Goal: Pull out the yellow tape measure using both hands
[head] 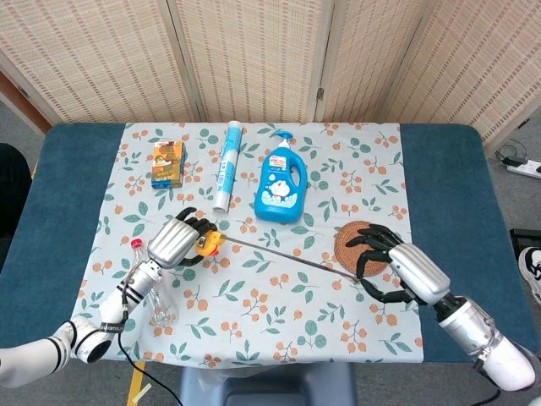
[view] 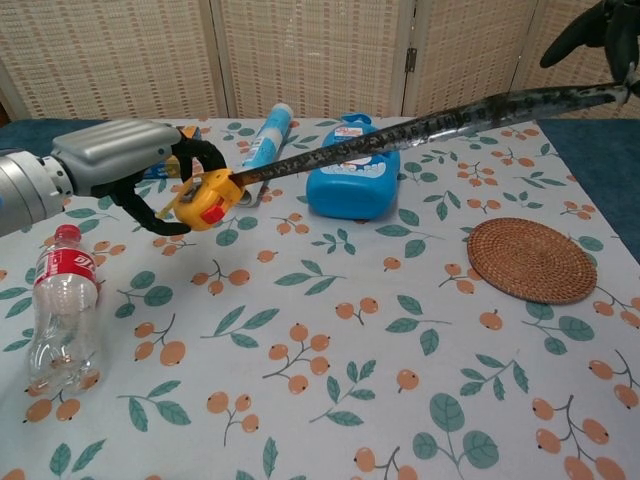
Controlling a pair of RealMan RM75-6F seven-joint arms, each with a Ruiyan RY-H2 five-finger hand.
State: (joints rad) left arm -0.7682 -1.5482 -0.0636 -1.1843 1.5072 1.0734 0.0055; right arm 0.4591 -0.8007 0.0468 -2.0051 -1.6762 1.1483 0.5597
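My left hand [head: 173,242] [view: 125,168] grips the yellow tape measure case [head: 210,244] [view: 204,200], held above the floral tablecloth. Its blade [head: 283,260] [view: 420,128] runs out in a long, slightly bowed strip to the right. My right hand [head: 399,272] pinches the blade's far end over the front right of the cloth. In the chest view only the dark fingers [view: 600,22] of that hand show, at the top right corner, holding the blade tip.
A blue soap bottle [head: 280,188] [view: 354,172] lies behind the blade. A woven coaster [head: 362,245] [view: 533,260] sits under my right hand. A plastic water bottle [head: 148,283] [view: 62,312] lies at the front left. A blue-white tube [head: 226,165] and a small orange box [head: 167,162] lie further back.
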